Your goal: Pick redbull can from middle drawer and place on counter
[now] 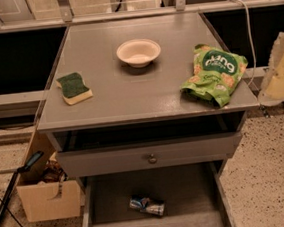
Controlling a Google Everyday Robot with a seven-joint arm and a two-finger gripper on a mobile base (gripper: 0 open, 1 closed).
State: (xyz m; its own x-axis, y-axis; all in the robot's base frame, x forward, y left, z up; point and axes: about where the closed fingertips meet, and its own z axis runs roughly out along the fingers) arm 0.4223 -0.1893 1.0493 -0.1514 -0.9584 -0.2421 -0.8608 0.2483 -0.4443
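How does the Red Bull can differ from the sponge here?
The slim blue-and-silver metal redbull can lies on its side in the pulled-out grey middle drawer; the green-topped yellow sponge lies flat on the grey counter, near its left edge. The can is round, the sponge blocky. Both are apart from the gripper, at the view's right edge.

Dim warm light; glare on counter [130,94]; gripper [283,69] blurred at right edge.
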